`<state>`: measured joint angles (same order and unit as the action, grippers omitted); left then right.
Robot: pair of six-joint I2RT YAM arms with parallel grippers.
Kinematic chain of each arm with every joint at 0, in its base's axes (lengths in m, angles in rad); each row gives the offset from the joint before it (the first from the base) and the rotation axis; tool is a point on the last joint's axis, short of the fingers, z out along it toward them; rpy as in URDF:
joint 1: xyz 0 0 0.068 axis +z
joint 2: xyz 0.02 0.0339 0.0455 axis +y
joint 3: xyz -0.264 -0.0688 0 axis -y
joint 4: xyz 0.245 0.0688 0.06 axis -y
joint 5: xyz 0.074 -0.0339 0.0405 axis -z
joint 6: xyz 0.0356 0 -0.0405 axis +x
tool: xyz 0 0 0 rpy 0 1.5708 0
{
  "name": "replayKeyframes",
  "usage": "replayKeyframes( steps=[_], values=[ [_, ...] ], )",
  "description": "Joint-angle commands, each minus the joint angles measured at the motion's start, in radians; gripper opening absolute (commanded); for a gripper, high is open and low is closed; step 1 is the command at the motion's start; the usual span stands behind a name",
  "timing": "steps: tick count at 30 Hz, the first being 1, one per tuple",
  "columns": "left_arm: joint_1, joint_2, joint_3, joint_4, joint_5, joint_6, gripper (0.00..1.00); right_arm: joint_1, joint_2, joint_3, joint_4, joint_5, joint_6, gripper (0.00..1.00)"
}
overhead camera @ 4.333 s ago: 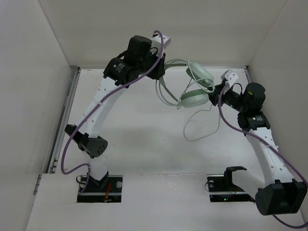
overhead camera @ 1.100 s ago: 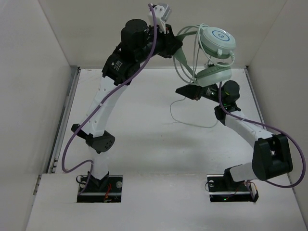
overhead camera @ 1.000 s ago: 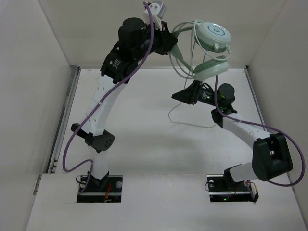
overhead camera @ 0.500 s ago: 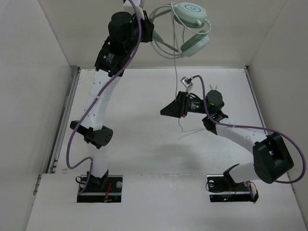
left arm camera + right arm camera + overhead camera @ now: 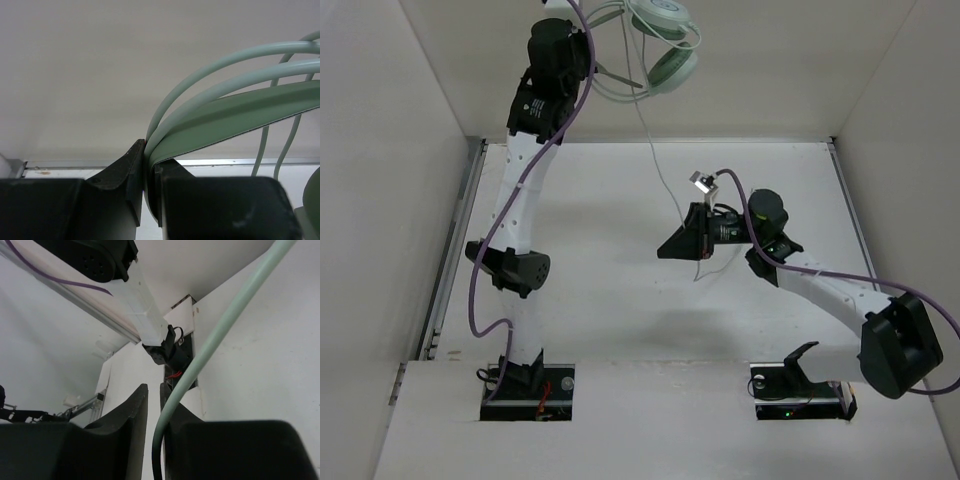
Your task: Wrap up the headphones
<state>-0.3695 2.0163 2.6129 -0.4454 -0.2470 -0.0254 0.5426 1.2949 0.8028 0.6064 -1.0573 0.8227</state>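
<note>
**Headphones held high, cable hanging free, wrapping already begun**

My left gripper (image 5: 146, 167) is pressed shut on the headband (image 5: 225, 120), pinching the flat green band and its two thin rails between the black fingers. In the overhead view it holds the headphones (image 5: 662, 40) high in the air near the back wall, cups dangling, well above the table (image 5: 570, 250).

The cable (image 5: 655, 160) drops from the cups in one long straight line down to my right gripper (image 5: 670, 246), which is well above the middle of the table. In the right wrist view those fingers are closed to a narrow slit, and the cable runs down into it; I judge they pinch it lightly. A short tail hangs below.

I see cable looped round the band and cups. I judge more winding remains, and the loose end needs securing.
</note>
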Motion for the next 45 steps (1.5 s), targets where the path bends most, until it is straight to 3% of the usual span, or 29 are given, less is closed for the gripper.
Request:
replayKeyframes(
  steps=[1,5,12,15,23,30,34,41,45],
  values=[
    [0.01,-0.034,0.018,0.165,-0.044,0.007,0.02,-0.011,-0.045,0.039,-0.039,-0.067,-0.069,0.2],
    [0.019,-0.036,-0.01,0.189,-0.072,0.047,0.02,-0.013,-0.065,0.065,-0.082,-0.118,-0.08,0.2],
    [0.022,-0.096,-0.175,0.26,-0.123,0.16,0.02,-0.123,-0.105,0.185,-0.213,-0.173,-0.167,0.04],
    [0.017,-0.119,-0.241,0.293,-0.129,0.197,0.02,-0.174,-0.117,0.252,-0.344,-0.164,-0.262,0.01],
    [-0.051,-0.163,-0.427,0.349,-0.149,0.261,0.02,-0.178,-0.118,0.482,-0.874,-0.026,-0.698,0.04],
    [-0.117,-0.183,-0.565,0.346,-0.15,0.294,0.02,-0.175,-0.046,0.791,-1.301,0.202,-1.133,0.07],
    [-0.159,-0.2,-0.622,0.335,-0.143,0.303,0.02,-0.154,-0.017,0.881,-1.461,0.368,-1.364,0.06],
    [-0.193,-0.238,-0.694,0.286,-0.104,0.308,0.02,-0.172,-0.013,0.966,-1.495,0.699,-1.661,0.04],
    [-0.225,-0.26,-0.746,0.267,-0.083,0.308,0.02,-0.18,-0.002,0.975,-1.326,0.888,-1.734,0.03]
  ],
)
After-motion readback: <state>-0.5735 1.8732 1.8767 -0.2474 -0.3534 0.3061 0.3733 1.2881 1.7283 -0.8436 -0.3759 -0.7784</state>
